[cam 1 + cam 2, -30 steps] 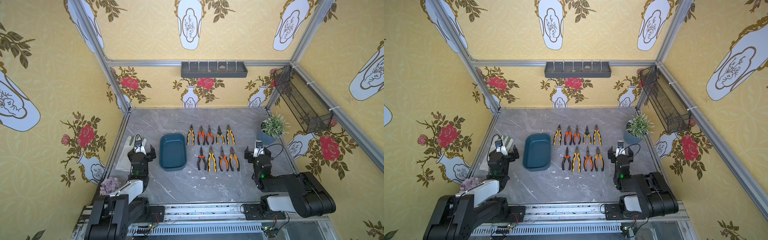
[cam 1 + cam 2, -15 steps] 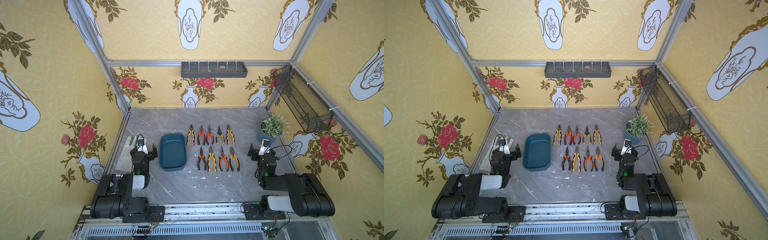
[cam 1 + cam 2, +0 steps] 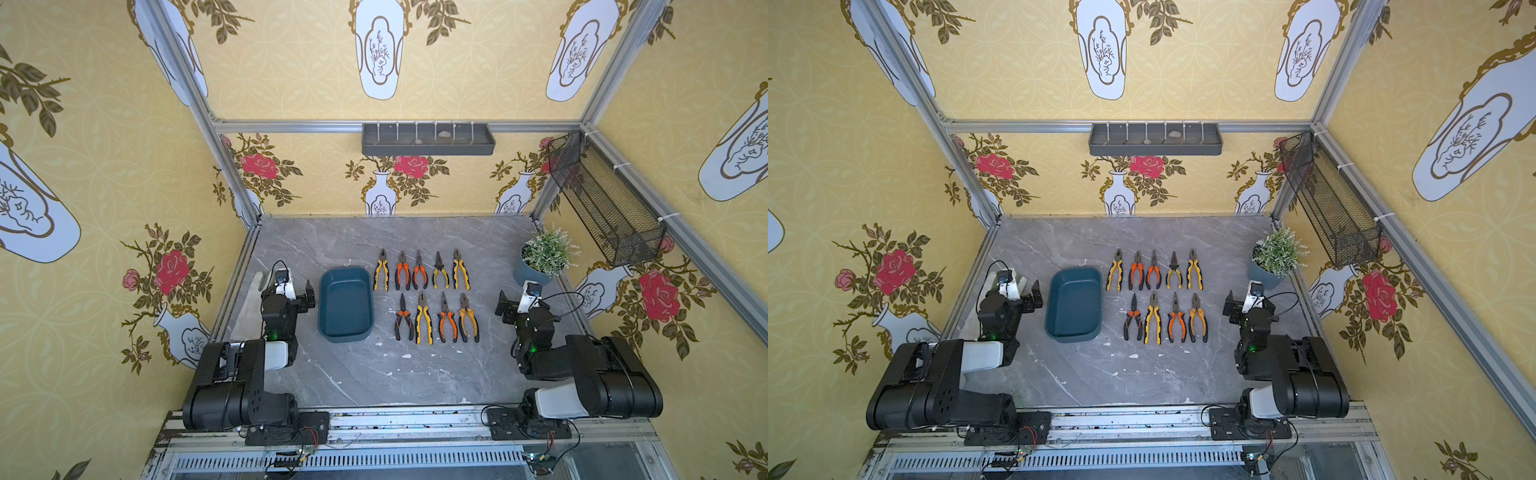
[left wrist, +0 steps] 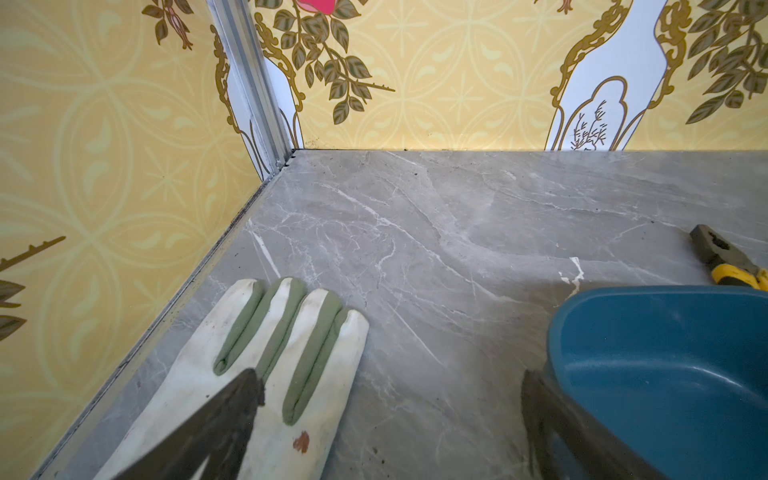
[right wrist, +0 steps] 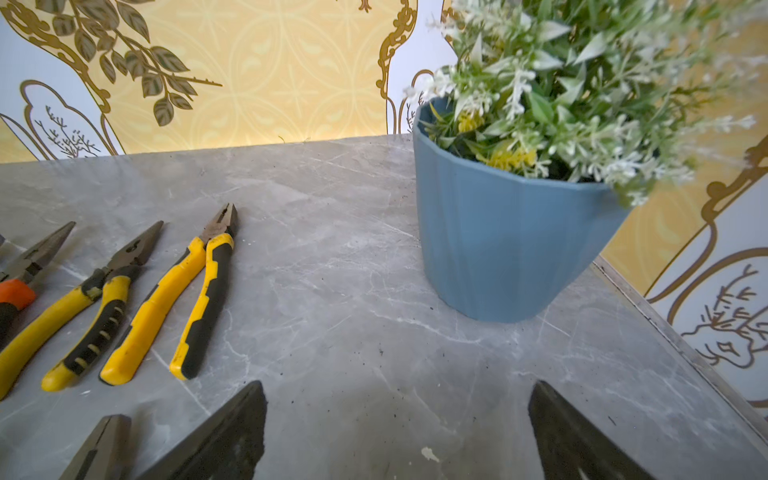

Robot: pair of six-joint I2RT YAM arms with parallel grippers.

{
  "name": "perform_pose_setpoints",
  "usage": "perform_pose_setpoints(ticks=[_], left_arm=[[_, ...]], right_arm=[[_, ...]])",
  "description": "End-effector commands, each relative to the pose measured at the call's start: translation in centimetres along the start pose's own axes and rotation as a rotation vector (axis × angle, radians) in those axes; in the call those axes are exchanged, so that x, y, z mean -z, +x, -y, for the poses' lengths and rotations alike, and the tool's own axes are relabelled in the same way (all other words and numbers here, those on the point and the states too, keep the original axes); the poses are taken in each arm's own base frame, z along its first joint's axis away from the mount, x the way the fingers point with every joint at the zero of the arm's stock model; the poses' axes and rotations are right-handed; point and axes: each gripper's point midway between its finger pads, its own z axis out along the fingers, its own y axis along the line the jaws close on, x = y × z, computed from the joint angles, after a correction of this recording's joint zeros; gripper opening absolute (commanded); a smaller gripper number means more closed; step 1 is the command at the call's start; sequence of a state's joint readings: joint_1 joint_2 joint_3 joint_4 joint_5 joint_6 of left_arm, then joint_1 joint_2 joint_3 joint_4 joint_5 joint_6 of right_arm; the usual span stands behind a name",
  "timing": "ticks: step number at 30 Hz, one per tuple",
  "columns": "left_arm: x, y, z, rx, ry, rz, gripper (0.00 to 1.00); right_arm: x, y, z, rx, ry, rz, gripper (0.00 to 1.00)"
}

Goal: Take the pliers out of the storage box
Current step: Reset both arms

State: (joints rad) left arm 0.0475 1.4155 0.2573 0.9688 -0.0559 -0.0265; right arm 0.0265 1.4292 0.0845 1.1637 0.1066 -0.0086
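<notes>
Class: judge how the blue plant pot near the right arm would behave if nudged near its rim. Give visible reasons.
The plant pot narrows toward its base, with foliage spreading above the rim, so a high nudge would probably tip it. On the smooth marble table, a low push likely slides it instead.

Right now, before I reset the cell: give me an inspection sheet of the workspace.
Surface: grey marble tabletop, scattered white specks.
Job's things: storage box empty; nine pliers outside it in two rows, five behind, four in front.
Clutter: white-and-green glove flat by the left wall; potted plant far right corner.
Grippers: left gripper open, empty, between glove and box; right gripper open, empty, between pliers and plant.
Cables: black cable loops off each wrist camera; loose wires at the front rail.
Surroundings: grey wall tray on back wall; black mesh basket on right wall; floral wallpaper.
</notes>
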Motion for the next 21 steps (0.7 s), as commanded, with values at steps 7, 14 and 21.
perform_pose_setpoints(ticks=[7,14,21], left_arm=[[-0.8,1.2,-0.1,0.068,0.073,-0.087,0.99],[-0.9,1.4,-0.1,0.068,0.072,-0.093,0.99],[-0.8,1.2,-0.1,0.068,0.069,-0.089,0.99]], right_arm=[[-1.7,-0.6,0.4,-0.074,-0.044,-0.037,0.97],[-1.8,-0.5,0.6,-0.087,-0.047,-0.049,0.97],[-1.8,-0.5,0.8,-0.092,-0.048,-0.047,0.97]])
